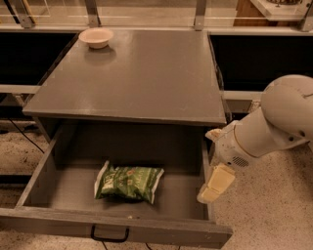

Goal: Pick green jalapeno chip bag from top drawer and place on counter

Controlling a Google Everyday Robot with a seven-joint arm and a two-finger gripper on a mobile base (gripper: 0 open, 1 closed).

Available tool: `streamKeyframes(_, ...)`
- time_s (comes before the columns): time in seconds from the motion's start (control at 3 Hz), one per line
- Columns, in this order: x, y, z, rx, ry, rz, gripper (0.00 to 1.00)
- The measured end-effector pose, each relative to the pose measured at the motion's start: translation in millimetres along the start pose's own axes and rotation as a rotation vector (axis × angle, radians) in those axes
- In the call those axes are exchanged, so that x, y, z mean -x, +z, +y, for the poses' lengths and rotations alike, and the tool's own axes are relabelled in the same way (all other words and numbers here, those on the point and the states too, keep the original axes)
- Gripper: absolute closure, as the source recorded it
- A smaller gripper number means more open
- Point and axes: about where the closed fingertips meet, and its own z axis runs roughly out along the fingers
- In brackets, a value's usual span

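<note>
The green jalapeno chip bag (128,183) lies flat inside the open top drawer (117,224), near its middle front. The drawer is pulled out, with its black handle (109,235) at the front panel. The counter (137,73) above is a flat grey top. My gripper (214,184) hangs at the drawer's right side wall, to the right of the bag and apart from it, below the white arm (274,122). It holds nothing that I can see.
A small cream bowl (96,37) stands at the counter's far left corner. Metal rail posts (198,13) run behind the counter. Speckled floor (274,210) lies to the right of the drawer.
</note>
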Motion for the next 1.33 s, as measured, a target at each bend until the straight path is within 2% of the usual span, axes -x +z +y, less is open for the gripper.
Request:
streamKeyframes(0.67,9,41,-17,0.044,0.035,-0.101,0.0)
streamKeyframes(1.0,9,42,-17,0.048,0.036,-0.101,0.0)
streamKeyframes(1.33,8,55,-4,-0.014,0.042,-0.125,0.0)
